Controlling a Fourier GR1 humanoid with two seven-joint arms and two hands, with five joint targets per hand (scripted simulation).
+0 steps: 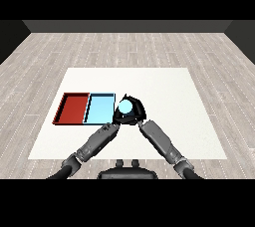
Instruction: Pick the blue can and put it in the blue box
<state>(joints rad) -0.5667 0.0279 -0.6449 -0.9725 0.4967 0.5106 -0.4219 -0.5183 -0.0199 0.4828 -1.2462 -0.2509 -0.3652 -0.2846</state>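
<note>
White table [164, 101], two trays, one blue can [125, 106], black hands [135, 113] round it

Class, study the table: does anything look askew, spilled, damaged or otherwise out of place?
Nothing stands out. The red tray and blue tray lie side by side, square to the table. The hands are round the can just right of the blue tray.

The black hands [130, 116] cover the lower body of the light blue can [125, 107]; which hand's fingers curl round it cannot be told.
</note>
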